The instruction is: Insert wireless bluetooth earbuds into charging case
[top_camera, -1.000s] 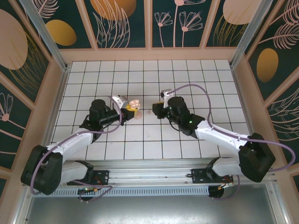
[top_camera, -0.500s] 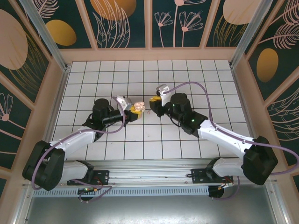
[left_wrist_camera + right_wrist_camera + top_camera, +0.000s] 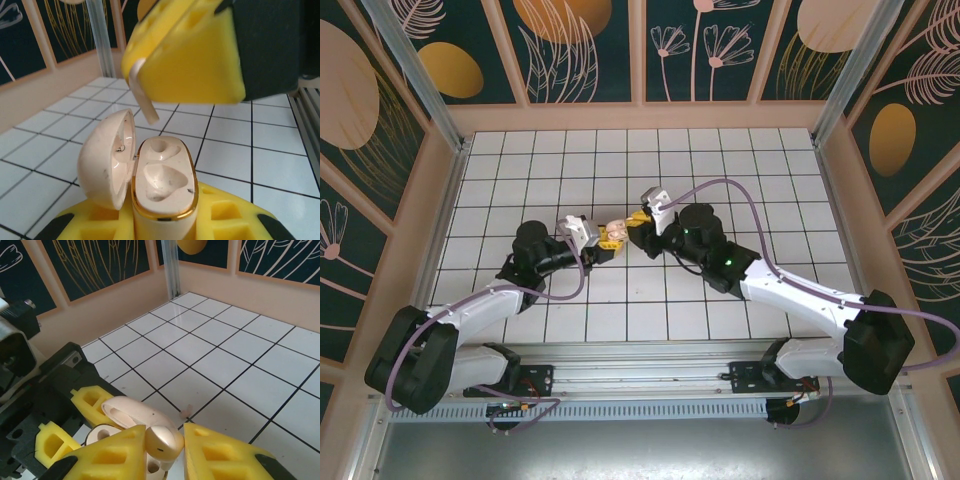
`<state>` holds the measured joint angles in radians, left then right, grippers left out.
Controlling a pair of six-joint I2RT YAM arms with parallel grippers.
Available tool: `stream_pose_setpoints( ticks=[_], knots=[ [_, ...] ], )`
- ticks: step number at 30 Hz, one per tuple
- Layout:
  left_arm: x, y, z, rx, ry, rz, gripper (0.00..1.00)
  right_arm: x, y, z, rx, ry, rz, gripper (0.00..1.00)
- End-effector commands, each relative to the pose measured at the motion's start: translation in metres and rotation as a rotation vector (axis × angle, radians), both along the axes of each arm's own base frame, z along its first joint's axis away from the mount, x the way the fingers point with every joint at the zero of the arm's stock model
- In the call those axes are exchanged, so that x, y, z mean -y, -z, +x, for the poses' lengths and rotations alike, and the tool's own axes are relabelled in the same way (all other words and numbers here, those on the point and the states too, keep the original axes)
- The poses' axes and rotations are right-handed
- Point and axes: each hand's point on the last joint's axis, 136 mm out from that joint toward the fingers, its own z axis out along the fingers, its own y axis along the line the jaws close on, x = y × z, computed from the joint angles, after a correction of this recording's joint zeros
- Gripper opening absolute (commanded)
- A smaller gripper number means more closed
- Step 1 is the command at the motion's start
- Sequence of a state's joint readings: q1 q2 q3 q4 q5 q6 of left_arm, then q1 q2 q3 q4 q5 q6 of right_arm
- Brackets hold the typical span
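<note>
The left gripper (image 3: pixel 162 227) pinches the open case (image 3: pixel 164 182); the right gripper (image 3: pixel 165 452) pinches an earbud (image 3: pixel 162 439) just above it. Insertion step: next, lower the stem straight into an empty well

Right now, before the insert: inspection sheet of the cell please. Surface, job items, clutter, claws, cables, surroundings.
Surface: white tiled table with a black grid.
Job's things: charging case has its lid open and both wells empty. One earbud hangs just above it, stem down, not yet seated.
Clutter: small pale piece on a tile beside the case, too small to identify.
Claws: left claw is shut on the charging case. Right claw is shut on the earbud.
Cables: purple cable loops over the right arm. Another runs along the left arm.
Surroundings: dark panels in wooden frames, and a metal rail at the near edge.
</note>
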<state>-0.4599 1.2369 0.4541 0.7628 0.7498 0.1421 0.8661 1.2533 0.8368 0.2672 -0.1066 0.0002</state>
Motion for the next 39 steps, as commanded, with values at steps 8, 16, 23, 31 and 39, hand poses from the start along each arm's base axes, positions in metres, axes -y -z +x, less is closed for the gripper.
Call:
stream_pose_setpoints(
  ticks=[8,16,23,31,39],
  knots=[
    [-0.001,-0.023,-0.002,0.153,-0.007,-0.026,0.19,-0.004,-0.031,-0.004,0.102,-0.016,0.06,0.23],
    [0.0,-0.029,0.0,0.137,-0.011,-0.045,0.19,-0.005,-0.026,-0.004,0.092,-0.02,0.05,0.23],
    [0.001,-0.031,0.004,0.116,-0.017,-0.055,0.2,-0.006,-0.025,-0.007,0.08,-0.033,0.059,0.23],
    [0.001,-0.029,0.006,0.103,-0.023,-0.051,0.2,-0.009,-0.027,-0.01,0.08,-0.044,0.065,0.23],
    [0.002,-0.03,0.007,0.096,-0.025,-0.054,0.2,-0.011,-0.025,-0.009,0.077,-0.045,0.049,0.23]
  ],
)
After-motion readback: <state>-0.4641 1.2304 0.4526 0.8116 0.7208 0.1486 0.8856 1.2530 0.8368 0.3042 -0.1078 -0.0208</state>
